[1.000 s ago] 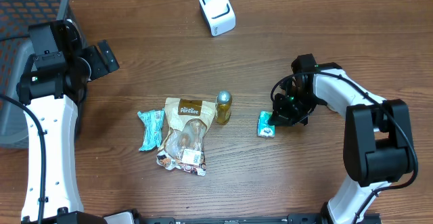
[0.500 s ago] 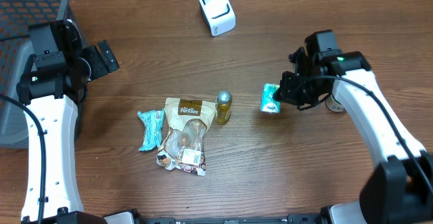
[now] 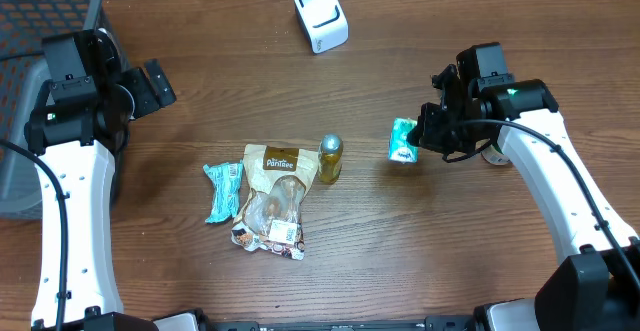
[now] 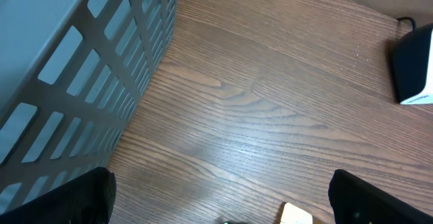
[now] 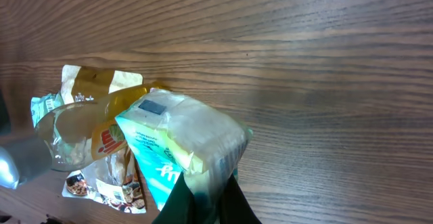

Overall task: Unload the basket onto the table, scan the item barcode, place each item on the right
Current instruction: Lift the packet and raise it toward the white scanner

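**Carry the green packet (image 3: 403,141) to the scanner (image 3: 320,16)**

The right tool (image 3: 428,139) pinches the packet tight, up over the tabletop (image 3: 400,261), near the gold bottle (image 3: 331,158). The white scanner sits well apart, at the far edge. Move slowly and turn the packet's bars toward the scanner's face. The left tool (image 3: 157,84) is wide and holds nothing.

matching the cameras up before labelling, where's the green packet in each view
Overhead: green packet right of centre, in the right gripper.
Left wrist: not in it.
Right wrist: lower centre, pinched from below.
Shared landmark: gold bottle, left of the packet overhead, behind its left side in the right wrist view.
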You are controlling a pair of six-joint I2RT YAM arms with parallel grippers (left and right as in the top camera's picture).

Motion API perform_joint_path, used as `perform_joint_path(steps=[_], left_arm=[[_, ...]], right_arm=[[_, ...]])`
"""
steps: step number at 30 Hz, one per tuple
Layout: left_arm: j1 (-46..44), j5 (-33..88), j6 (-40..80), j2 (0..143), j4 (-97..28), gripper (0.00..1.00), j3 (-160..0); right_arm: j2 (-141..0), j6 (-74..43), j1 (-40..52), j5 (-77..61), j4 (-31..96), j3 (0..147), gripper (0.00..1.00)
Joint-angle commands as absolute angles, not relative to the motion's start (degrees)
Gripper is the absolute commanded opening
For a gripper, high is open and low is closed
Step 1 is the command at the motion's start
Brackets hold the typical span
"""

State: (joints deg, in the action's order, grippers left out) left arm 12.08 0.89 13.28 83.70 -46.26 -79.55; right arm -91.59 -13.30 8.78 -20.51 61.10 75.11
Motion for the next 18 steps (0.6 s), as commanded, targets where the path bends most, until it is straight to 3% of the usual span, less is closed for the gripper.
perform_joint_path(steps=[1, 18], left_arm=[[12.0, 0.9, 12.2, 83.4, -46.2, 1.0, -80.8], [12.0, 0.9, 12.2, 83.4, -46.2, 1.0, -80.8]], right_arm=[[-90.3, -13.2, 9.1, -20.0, 60.7, 76.3, 0.04], [-90.3, -13.7, 9.0, -18.8, 61.3, 82.6, 0.04]])
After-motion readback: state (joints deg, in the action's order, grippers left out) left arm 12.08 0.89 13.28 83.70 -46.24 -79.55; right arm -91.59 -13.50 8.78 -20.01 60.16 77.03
